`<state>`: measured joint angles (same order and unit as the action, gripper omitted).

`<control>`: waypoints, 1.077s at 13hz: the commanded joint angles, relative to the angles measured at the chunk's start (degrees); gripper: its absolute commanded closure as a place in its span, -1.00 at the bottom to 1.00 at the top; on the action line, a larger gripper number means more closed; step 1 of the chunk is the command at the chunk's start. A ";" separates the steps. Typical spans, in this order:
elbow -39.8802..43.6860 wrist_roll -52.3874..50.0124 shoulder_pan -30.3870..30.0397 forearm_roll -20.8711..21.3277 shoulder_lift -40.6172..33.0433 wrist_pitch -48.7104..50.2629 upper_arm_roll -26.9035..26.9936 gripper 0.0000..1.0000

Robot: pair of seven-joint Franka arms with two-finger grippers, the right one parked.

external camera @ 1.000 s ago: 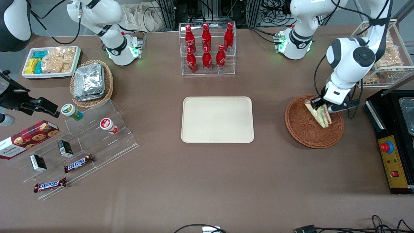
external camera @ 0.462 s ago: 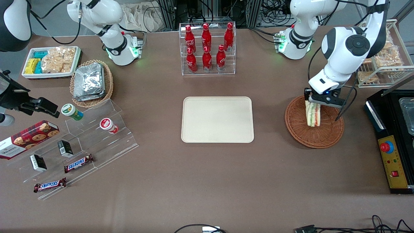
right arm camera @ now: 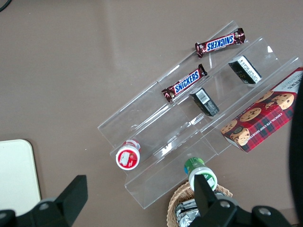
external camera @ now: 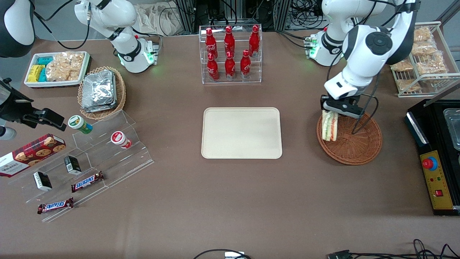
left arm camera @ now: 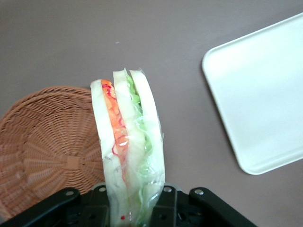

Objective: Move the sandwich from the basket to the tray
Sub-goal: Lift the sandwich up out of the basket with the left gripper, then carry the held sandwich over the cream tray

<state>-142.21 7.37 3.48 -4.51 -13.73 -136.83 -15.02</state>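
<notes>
While trayward since — tool point(external camera: 331, 112), seemingly lifted sandwich point(external camera: 330, 126).

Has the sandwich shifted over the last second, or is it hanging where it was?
Yes. Held by the gripper, the sandwich has risen and crossed the basket to its rim nearest the tray.

The sandwich point(external camera: 330, 125), a clear-wrapped wedge of pale bread with green and orange-red filling, hangs upright from the gripper point(external camera: 332, 112), lifted above the rim of the round reddish-brown wicker basket point(external camera: 354, 147). The flat cream-beige tray point(external camera: 241, 132) lies apart, toward the parked arm's end.
</notes>
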 commanded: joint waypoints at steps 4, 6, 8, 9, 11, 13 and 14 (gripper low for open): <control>9.73 -14.38 9.95 -0.68 9.23 1.48 -0.35 0.58; 12.99 -18.86 12.77 -0.33 12.75 1.39 -0.36 0.58; 15.54 -21.69 15.06 0.11 16.43 0.87 -0.36 0.58; 17.12 -22.57 16.28 0.20 18.28 0.86 -0.36 0.57; 19.41 -24.33 18.75 0.37 21.71 0.78 -0.36 0.55; 19.95 -25.48 19.98 0.72 23.92 -0.10 -0.36 0.53; 19.78 -25.74 19.99 0.99 24.80 -0.71 -0.36 0.53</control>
<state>-124.21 -16.72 22.56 -4.57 8.64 -137.15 -15.97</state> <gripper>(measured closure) 0.762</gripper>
